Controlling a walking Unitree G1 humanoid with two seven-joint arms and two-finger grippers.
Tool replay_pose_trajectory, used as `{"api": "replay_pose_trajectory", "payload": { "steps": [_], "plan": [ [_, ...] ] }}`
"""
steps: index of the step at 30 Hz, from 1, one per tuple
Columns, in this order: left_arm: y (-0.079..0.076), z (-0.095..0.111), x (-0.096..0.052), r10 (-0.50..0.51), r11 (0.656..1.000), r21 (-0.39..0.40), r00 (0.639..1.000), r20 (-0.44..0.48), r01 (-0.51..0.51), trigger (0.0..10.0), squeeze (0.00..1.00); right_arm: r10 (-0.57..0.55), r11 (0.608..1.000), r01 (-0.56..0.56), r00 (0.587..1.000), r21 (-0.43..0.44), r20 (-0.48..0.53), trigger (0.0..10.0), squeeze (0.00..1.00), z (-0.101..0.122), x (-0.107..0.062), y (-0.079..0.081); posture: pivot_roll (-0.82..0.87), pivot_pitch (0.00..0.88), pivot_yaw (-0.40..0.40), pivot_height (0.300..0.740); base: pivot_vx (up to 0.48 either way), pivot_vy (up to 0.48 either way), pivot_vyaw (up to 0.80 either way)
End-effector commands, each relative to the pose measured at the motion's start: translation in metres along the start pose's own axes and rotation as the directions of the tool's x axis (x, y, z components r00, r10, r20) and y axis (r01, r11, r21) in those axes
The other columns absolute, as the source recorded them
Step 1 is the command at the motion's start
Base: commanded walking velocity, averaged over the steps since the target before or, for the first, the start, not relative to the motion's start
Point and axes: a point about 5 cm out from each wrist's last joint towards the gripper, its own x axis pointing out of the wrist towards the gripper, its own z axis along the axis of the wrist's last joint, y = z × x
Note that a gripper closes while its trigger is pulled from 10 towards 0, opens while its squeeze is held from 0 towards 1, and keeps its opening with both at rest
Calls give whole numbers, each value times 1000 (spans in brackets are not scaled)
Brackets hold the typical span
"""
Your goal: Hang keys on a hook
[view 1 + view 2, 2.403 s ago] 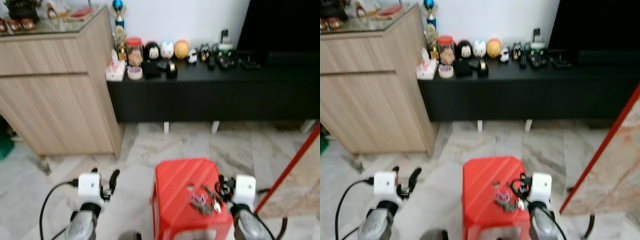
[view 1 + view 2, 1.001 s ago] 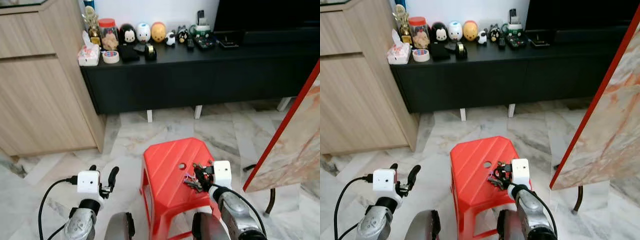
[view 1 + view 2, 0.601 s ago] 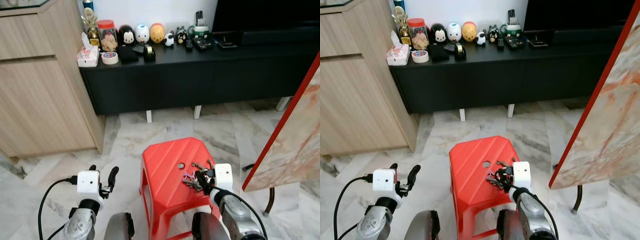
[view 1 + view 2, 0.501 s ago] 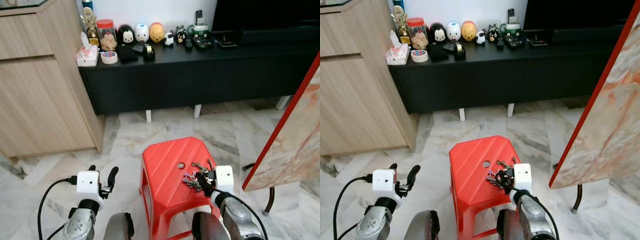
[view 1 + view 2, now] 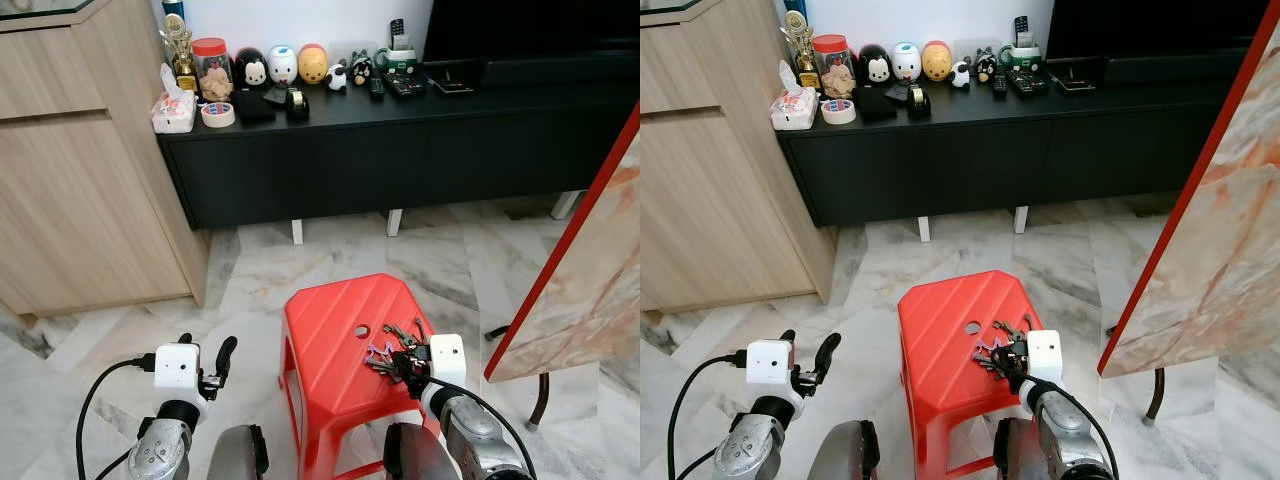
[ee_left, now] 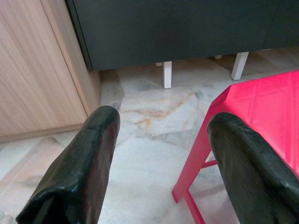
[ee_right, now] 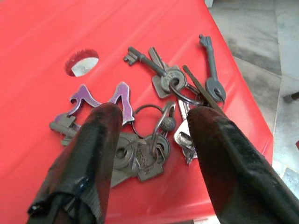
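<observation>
One bunch of keys (image 7: 161,121) lies spread on the red stool (image 5: 330,350), close to its right edge, and the right gripper (image 7: 154,140) has eased back a little since a second ago, so its wide-open fingers now straddle the ring without touching it; the pick-up is still ahead. Marble floor (image 5: 260,280) lies open around the stool, a marble-topped table (image 5: 590,290) stands near on the right, and the left gripper (image 6: 161,144) hangs idle and open over the floor.

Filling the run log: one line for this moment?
right gripper: open over keys | keys: on stool | left gripper: open, idle
</observation>
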Motion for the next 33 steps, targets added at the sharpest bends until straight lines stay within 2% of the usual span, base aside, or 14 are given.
{"api": "replay_pose_trajectory", "payload": {
  "steps": [1,2,21,33],
  "plan": [
    [0,-2,0,-6,1000,16,1000,-12,6,10000,0,-10,1000,10,1000,-2,-12,588,0,1,1,-2,66,27,1,572,0,0,0],
    [0,-2,0,-6,1000,16,1000,-12,7,10000,0,-9,1000,9,1000,-2,-13,0,0,0,1,-2,66,28,1,572,0,0,0],
    [1,-2,0,-5,1000,20,1000,-12,5,10000,0,9,1000,-9,999,-4,-53,0,0,-7,1,4,66,31,1,572,0,0,0],
    [1,-5,-1,-2,1000,25,1000,-24,3,10000,0,-5,1000,5,1000,10,-1,0,0,-2,1,3,65,29,1,572,0,0,0]
  ]
}}
